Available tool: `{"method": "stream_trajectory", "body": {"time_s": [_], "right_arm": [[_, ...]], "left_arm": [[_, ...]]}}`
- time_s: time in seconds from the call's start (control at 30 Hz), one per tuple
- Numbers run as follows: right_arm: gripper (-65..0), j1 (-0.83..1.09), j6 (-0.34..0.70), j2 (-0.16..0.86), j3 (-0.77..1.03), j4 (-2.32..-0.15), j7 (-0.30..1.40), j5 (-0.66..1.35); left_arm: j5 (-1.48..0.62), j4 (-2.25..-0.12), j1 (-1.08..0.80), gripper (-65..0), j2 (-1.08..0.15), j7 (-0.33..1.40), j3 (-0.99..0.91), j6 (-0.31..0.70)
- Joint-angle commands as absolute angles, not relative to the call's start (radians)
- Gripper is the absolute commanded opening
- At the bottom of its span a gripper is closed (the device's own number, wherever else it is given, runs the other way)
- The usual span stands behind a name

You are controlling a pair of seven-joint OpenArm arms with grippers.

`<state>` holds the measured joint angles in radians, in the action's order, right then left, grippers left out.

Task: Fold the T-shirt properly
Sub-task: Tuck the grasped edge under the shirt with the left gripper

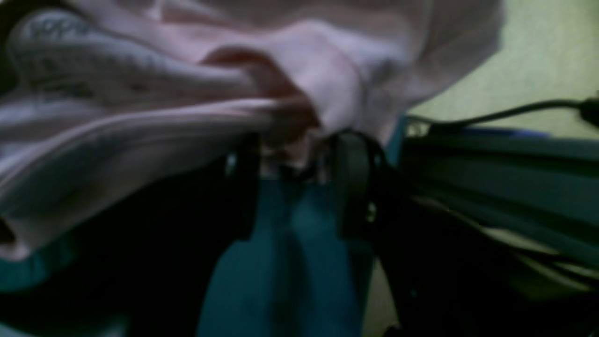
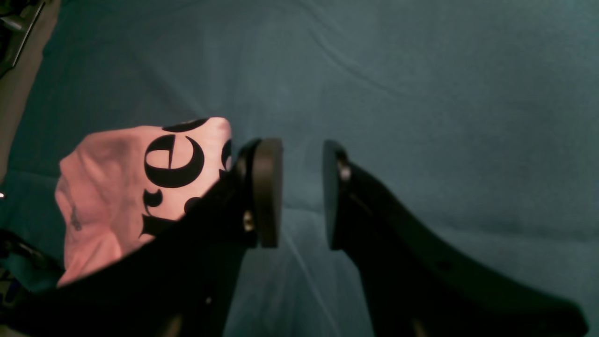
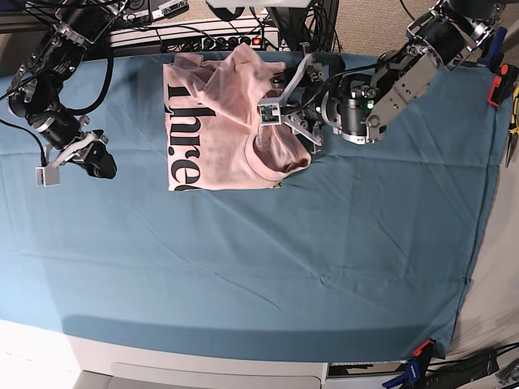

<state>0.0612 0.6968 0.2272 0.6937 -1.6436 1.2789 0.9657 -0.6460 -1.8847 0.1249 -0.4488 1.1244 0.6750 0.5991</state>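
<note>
**Shirt part-folded at the far edge, left gripper at its neckline end**

The table cloth (image 3: 243,267) covers the whole work surface, teal and lightly creased. On it, near the far edge and a little toward the right arm's side, lies the shirt (image 3: 215,121), pale pink, bunched into a rough rectangle with black lettering running along 1 side and the neckline turned toward the left arm. Loose layers are heaped on top, so the fold looks untidy and, by my judgement, not finished.

The shirt is soft, light cotton. It will drape and slump as soon as it is lifted, and a pinch is likely to catch more than 1 layer. It is not fragile or slippery, but it holds no shape of its own. The best holds look like a hem corner or a sleeve seam, where the cloth is doubled and a thin edge sits clear of the table cloth.

The left gripper (image 3: 285,97) sits over the shirt's end on the left arm's side. In the left wrist view its jaws stand apart with a fold of pink cloth bunched at their tips; the view is blurred, and I cannot tell whether that cloth is pinched or merely resting there.

The right gripper (image 2: 302,194) hangs well apart from the shirt, above bare table cloth, jaws partly open and holding nothing.
</note>
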Motion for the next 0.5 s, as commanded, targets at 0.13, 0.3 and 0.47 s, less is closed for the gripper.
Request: {"method": "stream_trajectory", "body": {"time_s": [0.13,0.3,0.47], "right_arm": [[-49.5,0.05,0.698,0.244,0.699,-1.659,1.257,0.982],[-49.5,0.05,0.698,0.244,0.699,-1.659,1.257,0.982],[-49.5,0.05,0.698,0.244,0.699,-1.659,1.257,0.982]], "left_arm": [[-0.685,-1.901,0.136,-38.6,-0.449,1.109,0.67,0.599],[-0.686,-1.901,0.136,-39.2,-0.448,1.109,0.67,0.599],[-0.762,-1.901,0.134,-39.2,-0.449,1.153,0.67,0.622]]}}
